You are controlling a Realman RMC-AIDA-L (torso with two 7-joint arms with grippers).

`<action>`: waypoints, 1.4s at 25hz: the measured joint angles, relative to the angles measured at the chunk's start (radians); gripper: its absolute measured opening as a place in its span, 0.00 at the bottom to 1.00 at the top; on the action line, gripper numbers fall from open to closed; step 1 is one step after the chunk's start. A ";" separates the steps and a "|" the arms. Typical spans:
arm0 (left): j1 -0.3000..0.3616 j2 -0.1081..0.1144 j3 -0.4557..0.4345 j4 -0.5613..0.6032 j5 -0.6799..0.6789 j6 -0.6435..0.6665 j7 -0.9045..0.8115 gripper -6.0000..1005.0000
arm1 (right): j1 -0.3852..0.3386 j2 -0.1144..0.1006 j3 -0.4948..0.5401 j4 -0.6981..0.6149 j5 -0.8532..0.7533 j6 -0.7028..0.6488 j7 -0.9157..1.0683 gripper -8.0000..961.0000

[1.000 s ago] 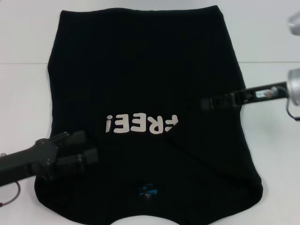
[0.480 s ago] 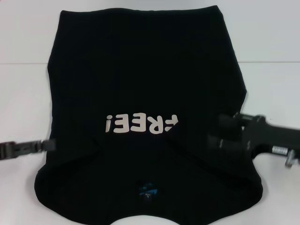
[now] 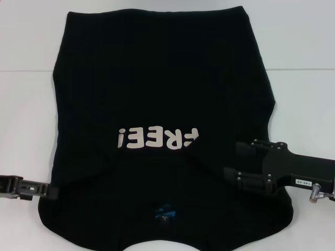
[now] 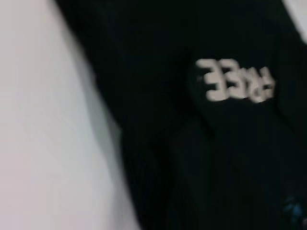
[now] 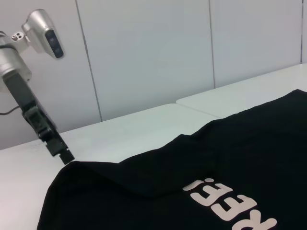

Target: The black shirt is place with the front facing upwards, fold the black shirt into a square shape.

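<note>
1. The left gripper (image 3: pixel 52 191) is seen low at the left edge of the black shirt (image 3: pixel 162 78), at the near shoulder area. Its tip touches or nearly touches the cloth — whether its fingers are spread or pressed together cannot be told.
2. The black shirt is spread flat on the white table (image 3: pixel 298 94) with the front up. The cream lettering (image 3: pixel 158 138) is read upside down from the head view, and the blue neck label (image 3: pixel 165 212) lies at the near side, so the collar is toward the robot and the hem is far away.
3. The right gripper (image 3: pixel 239 162) is held over the right side of the shirt, just beside the lettering. Its two fingers are seen apart, one above the other, with nothing between them, so it is judged to be spread.
4. The step in hand is judged to be the taking of the two near corners for a fold toward the hem. To do it well, both edges should be pinched at the same level, and only the layers that are meant should be caught.
5. The cloth should be lifted evenly by both arms — otherwise the fold line is expected to go slanted and the square shape is lost.
6. No container is seen in any view, so nothing can be said about contents.
</note>
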 joint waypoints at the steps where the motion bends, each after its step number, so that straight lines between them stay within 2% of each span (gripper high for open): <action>1: -0.008 -0.005 0.001 0.002 0.026 -0.012 -0.003 0.94 | 0.000 0.000 0.000 0.000 0.000 0.001 0.000 0.83; 13: -0.021 -0.019 0.049 -0.046 0.081 -0.126 -0.009 0.94 | 0.001 0.001 -0.001 0.002 0.000 0.002 0.003 0.83; 26: -0.032 -0.046 0.101 -0.056 0.084 -0.144 0.019 0.94 | 0.003 0.002 -0.002 0.002 0.002 0.005 0.009 0.83; 29: -0.029 -0.045 0.096 -0.054 0.079 -0.147 0.028 0.75 | 0.003 0.002 -0.002 0.003 0.002 0.005 0.009 0.83; 35: -0.025 -0.045 0.095 -0.055 0.076 -0.153 0.046 0.49 | 0.003 0.000 0.000 0.004 0.002 0.002 0.009 0.83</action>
